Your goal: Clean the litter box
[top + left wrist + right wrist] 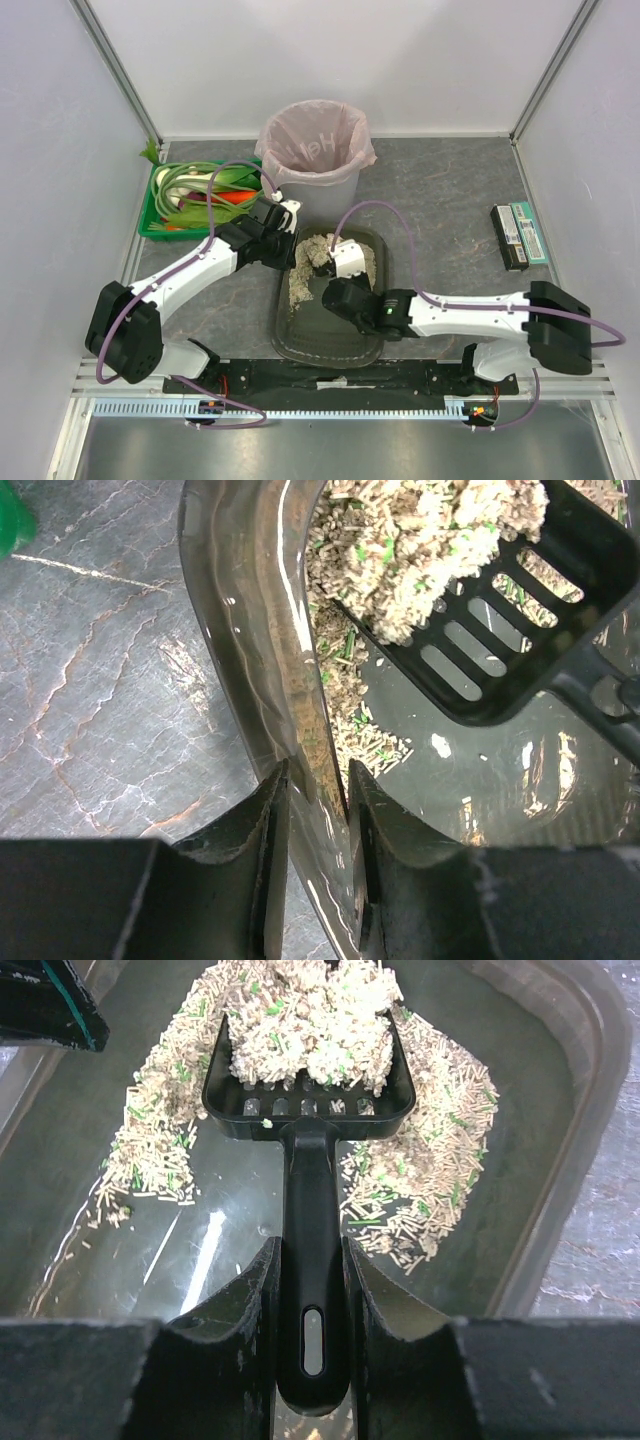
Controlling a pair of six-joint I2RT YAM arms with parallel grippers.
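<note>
R gripper (310, 1250) fingers fill the bottom edge of your right wrist view, clamped on both sides of the black scoop (308, 1110) handle, no gap showing. Scoop head points up-frame, slotted, loaded w/ a pale clump (310, 1020) flecked green. Loose litter (420, 1170) pellets lie left and right of the head across the upper half. The floor at lower left is bare and glossy. Can't tell if the head touches the floor.

L gripper (317, 780), bottom centre of left wrist view: jaws pinched on the litter box (250, 630) wall, one finger outside, one inside. Scoop head w/ clump shows upper right there.

Top view: the box sits centre frame, just above the arm bases. Litter is heaped in its upper half and the lower half is mostly bare. You have L gripper at the upper left rim and R gripper over the pile. Grey bin (315, 170) w/ pink bag stands just above the box, upper centre. Green crate (160, 230) of veg sits at left, beside the bin. Two flat boxes (520, 236) lie at right, side by side, on the dark stone-pattern table (440, 200).
</note>
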